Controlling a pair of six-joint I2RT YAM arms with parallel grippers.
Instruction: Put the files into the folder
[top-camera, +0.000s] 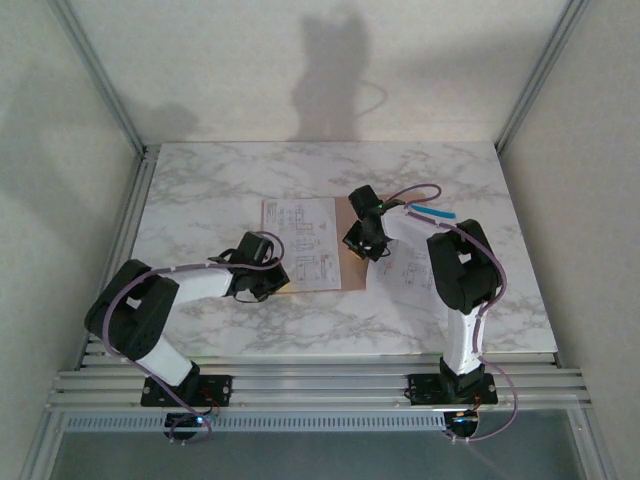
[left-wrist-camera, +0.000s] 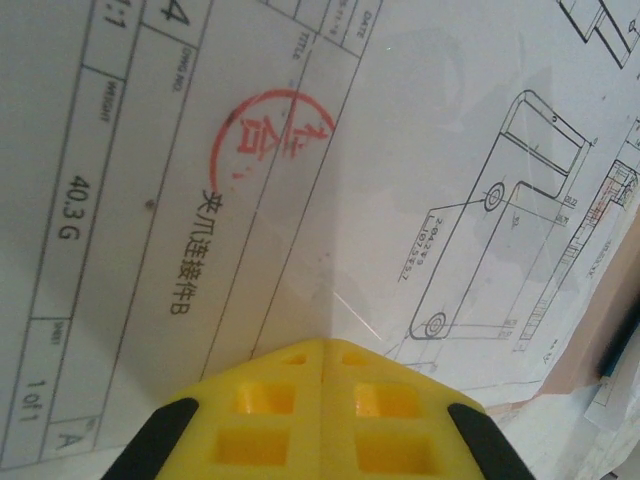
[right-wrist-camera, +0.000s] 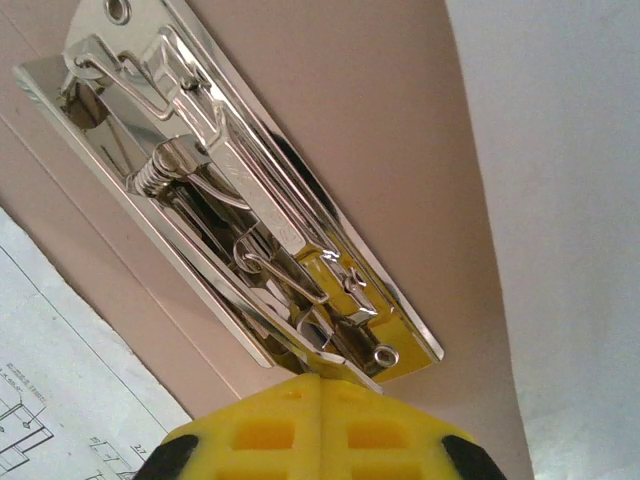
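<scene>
The folder (top-camera: 347, 272) lies near the middle of the tabletop (top-camera: 200, 180) with one printed sheet (top-camera: 298, 238) on it. More of the files (top-camera: 408, 265), one with a blue strip (top-camera: 435, 212), lie toward the right edge. The left gripper (left-wrist-camera: 322, 345) has its yellow fingers closed together, tips down on that sheet's near corner. The right gripper (right-wrist-camera: 320, 378), fingers also pressed together, noses against one end of the folder's metal clip (right-wrist-camera: 230, 190); I cannot tell whether it pinches any wire there. The risk, as I judge it, is at the clip. Its sprung lever could slip off the closed tips and snap down. A push there could also drag the light folder sideways, skewing the sheet out from under the left fingers and creasing it.
</scene>
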